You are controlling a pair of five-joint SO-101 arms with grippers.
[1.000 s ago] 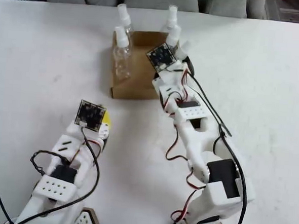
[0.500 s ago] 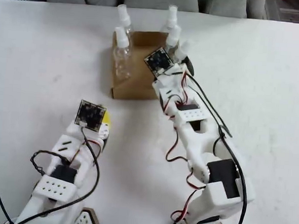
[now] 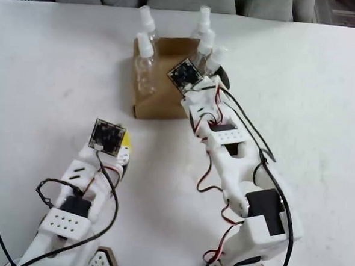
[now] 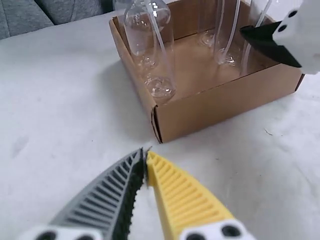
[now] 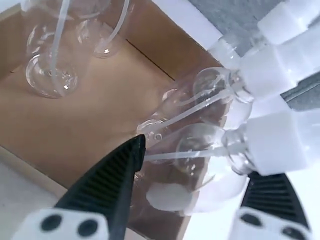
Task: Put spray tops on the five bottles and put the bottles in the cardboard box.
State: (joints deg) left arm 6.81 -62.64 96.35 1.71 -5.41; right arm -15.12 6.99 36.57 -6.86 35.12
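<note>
The cardboard box (image 3: 159, 86) lies open at the table's far middle, with several clear bottles standing in it, all with white spray tops. Two stand on its left side (image 3: 145, 62); the others cluster at its right side (image 3: 205, 41). My right gripper (image 3: 211, 72) hangs over the box's right edge. In the right wrist view it (image 5: 192, 170) is open, its black fingers (image 5: 120, 172) on either side of the nearest bottle (image 5: 210, 145), with a gap on one side. My left gripper (image 4: 145, 152) is shut and empty, low over the table in front of the box (image 4: 215, 102).
The box's front wall (image 4: 225, 107) faces the left gripper, a short way off. The right gripper's black finger (image 4: 265, 42) reaches in over the box's right corner. Bare white table (image 3: 60, 71) lies to the left and right of the box.
The right arm's wrist has swung slightly left and back toward its base over the box's right edge. The bottles and the left arm have stayed put.
</note>
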